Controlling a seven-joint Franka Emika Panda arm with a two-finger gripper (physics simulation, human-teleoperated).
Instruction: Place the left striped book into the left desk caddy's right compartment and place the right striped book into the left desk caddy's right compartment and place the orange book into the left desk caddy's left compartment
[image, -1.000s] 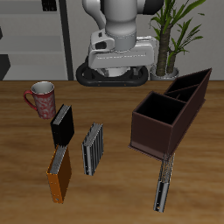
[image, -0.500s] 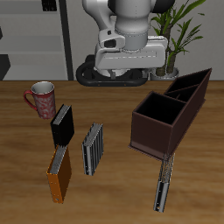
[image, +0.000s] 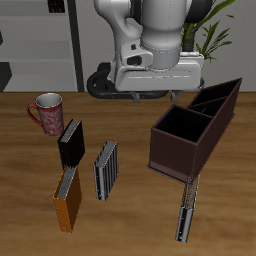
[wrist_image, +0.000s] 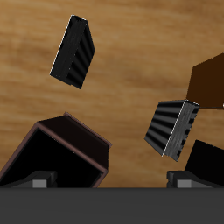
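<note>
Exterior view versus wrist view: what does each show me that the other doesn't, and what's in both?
Only the exterior view shows the red patterned mug, the potted green plant and the white robot arm.

Only the wrist view shows the pincer, its fingertips wide apart.

Both show the black-and-grey left striped book, its twin the right striped book, the plain orange book, the plain black book and the dark maroon left desk caddy.
</note>
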